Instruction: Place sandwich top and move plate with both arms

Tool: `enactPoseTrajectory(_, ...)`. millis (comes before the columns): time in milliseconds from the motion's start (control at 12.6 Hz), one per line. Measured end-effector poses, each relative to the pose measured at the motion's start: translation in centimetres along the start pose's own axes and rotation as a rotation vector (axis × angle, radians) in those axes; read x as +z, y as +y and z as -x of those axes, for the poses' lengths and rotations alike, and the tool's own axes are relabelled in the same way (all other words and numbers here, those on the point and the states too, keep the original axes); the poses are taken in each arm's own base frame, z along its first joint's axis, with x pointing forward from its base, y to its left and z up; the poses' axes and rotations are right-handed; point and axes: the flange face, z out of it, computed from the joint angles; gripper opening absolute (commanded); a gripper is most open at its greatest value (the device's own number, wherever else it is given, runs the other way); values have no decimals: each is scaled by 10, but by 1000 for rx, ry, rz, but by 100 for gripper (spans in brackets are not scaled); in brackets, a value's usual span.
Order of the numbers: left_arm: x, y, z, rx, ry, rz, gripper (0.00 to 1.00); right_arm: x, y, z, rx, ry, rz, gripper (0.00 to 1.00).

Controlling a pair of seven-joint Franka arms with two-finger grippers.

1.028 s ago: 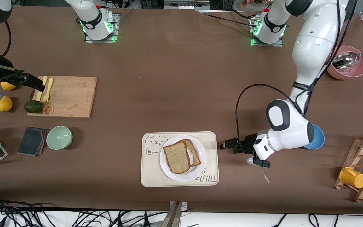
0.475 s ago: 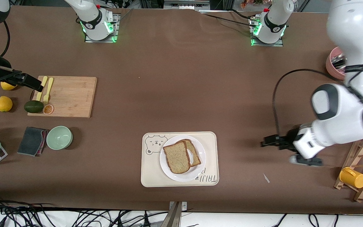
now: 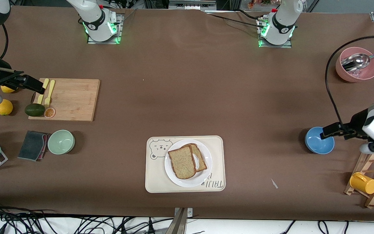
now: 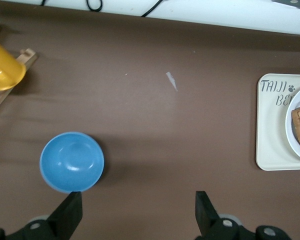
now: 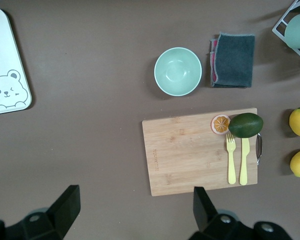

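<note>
Left gripper (image 3: 328, 131) spread over blue bowl (image 3: 319, 145), right gripper (image 3: 32, 84) spread beside cutting board (image 3: 71, 99), sandwich top (image 3: 181, 161) rounded end away from bases, hiding most of egg slice (image 3: 200, 157) on plate (image 3: 174, 175)

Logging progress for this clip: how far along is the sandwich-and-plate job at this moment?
Done: the sandwich top lies on the egg slice on the plate. In hand: nothing; the left hand is open over the blue bowl and the right hand is open over the cutting board, both away from the plate. Left: the plate sits on the bear-print tray, so the two-arm move looks not yet done.
</note>
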Motion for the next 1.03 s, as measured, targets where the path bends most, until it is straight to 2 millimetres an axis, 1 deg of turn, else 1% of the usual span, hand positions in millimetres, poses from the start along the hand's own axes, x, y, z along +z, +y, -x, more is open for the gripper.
enactPoseTrajectory(316, -44, -1, 36, -58, -86, -49, 99, 0, 0, 0, -2, 0, 0, 100)
enactPoseTrajectory(475, -65, -3, 54, -69, -86, -61, 99, 0, 0, 0, -22, 1, 0, 100)
enactPoseTrajectory(554, -72, -3, 64, -73, -83, -68, 99, 0, 0, 0, -41, 2, 0, 100)
enactPoseTrajectory(712, -78, -2, 77, -77, -83, -77, 99, 0, 0, 0, -53, 1, 0, 100)
enactPoseTrajectory(791, -78, 3, 81, -74, -83, -79, 99, 1, 0, -1, -54, 0, 0, 100)
enactPoseTrajectory(1028, -74, 23, 82, -70, -82, -86, 99, 1, 0, -1, -54, -1, 0, 100)
